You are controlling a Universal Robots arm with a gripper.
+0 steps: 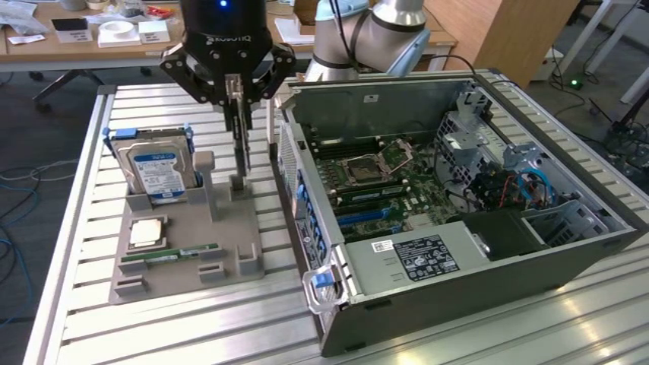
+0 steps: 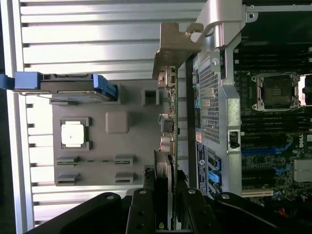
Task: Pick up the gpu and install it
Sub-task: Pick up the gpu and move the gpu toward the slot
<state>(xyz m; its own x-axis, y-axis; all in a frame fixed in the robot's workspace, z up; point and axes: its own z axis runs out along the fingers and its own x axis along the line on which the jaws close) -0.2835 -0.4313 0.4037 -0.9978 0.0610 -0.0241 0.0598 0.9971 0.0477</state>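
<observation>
The gpu point(image 1: 242, 148) hangs upright as a slim dark strip, edge-on, over the back of the grey holder tray point(image 1: 182, 281). My gripper point(image 1: 236, 95) is shut on its upper part, one finger on each face. Its lower end sits close to the tray's slot post; whether they touch I cannot tell. In the wrist view the gpu point(image 2: 167, 146) runs away from my fingers point(image 2: 147, 197), and its silver bracket point(image 2: 171, 46) is at the far end. The open computer case point(image 1: 457, 190) stands just to the exterior view's right of the card.
On the tray stand a silver blue-labelled hard drive point(image 1: 154, 163), a square processor point(image 1: 147, 232) and a green memory stick point(image 1: 170, 253). The case's motherboard point(image 1: 375, 182) lies exposed, with its side wall point(image 2: 214, 97) near the card. A slatted metal table point(image 1: 203, 334) carries everything.
</observation>
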